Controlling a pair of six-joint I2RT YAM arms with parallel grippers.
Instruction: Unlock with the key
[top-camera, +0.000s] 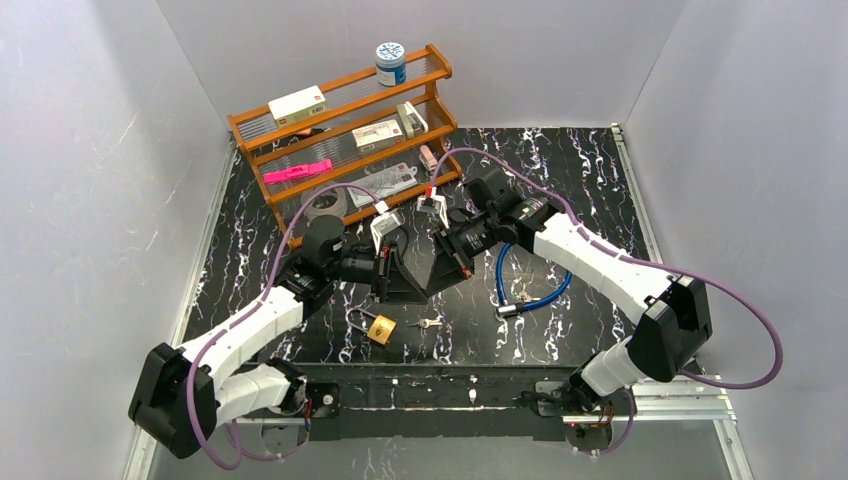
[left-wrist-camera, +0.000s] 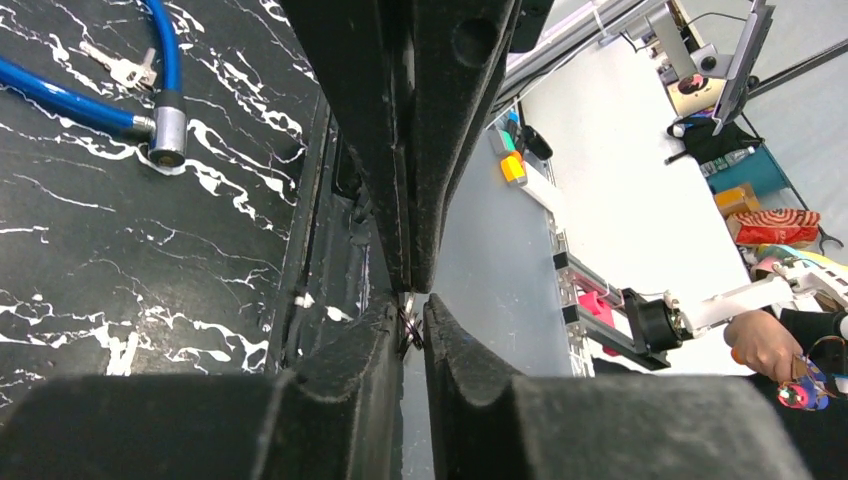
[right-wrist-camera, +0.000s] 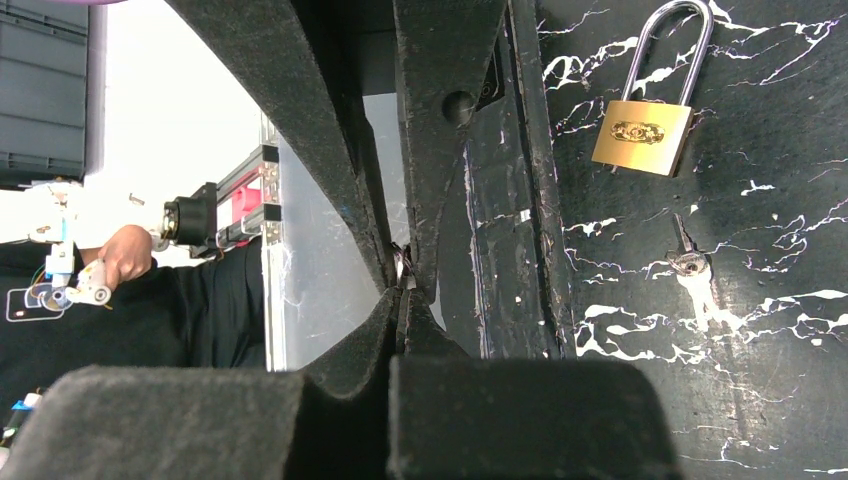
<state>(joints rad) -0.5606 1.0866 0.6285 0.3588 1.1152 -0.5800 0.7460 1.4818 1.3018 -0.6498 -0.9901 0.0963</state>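
The key (top-camera: 428, 323) was laid flat on the worktop (top-camera: 590, 170), just beside the padlock (top-camera: 381, 328), its long axis left to right. The left fingers (left-wrist-camera: 365, 350) and right fingers (right-wrist-camera: 370, 335) were pressed together, meeting just behind it; neither arm was judged nearer.

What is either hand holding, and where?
Padlock and key lie unheld on the table. Left hand and right hand are shut, tip to tip; a tiny scrap there cannot be identified.
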